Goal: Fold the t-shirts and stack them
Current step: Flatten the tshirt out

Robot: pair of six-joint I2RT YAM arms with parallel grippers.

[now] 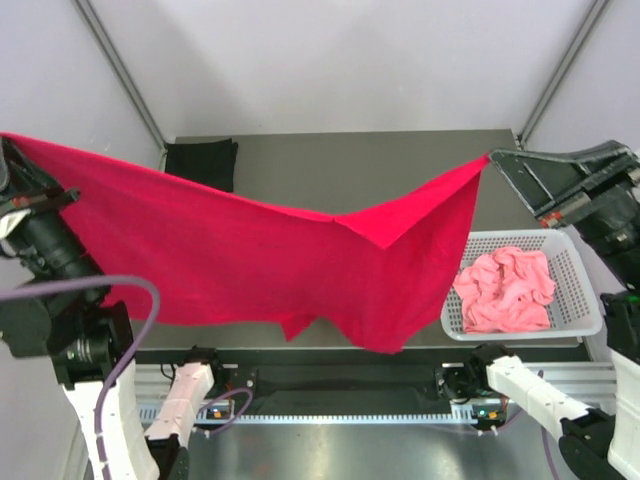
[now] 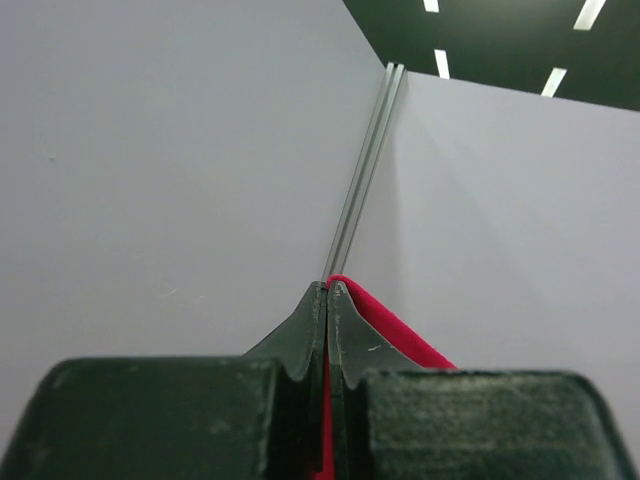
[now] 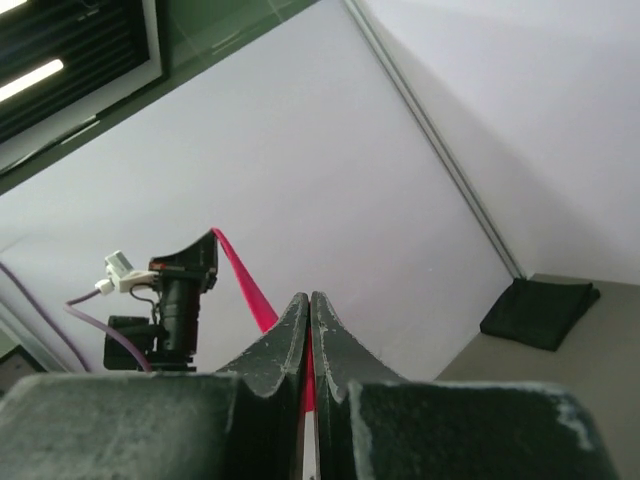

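The red t-shirt [image 1: 280, 250] hangs spread across the middle of the frame above the table [image 1: 400, 165]. The left gripper [image 2: 328, 292] pinches its upper-left corner and the right gripper [image 3: 308, 300] its upper-right, both pairs of fingers clamped tight on cloth. Whether they hold hem or shoulders is hard to tell. It would be best to lower both ends evenly and taut, landing clear of the folded black t-shirt [image 1: 201, 160] at upper left and the pink t-shirt [image 1: 505, 290] in the basket [image 1: 575, 265] at lower right. No writing is legible.

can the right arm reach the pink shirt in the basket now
Probably not yet: the right arm has its jaws shut on the red t-shirt. The pink shirt lies uncovered in the basket nearby.
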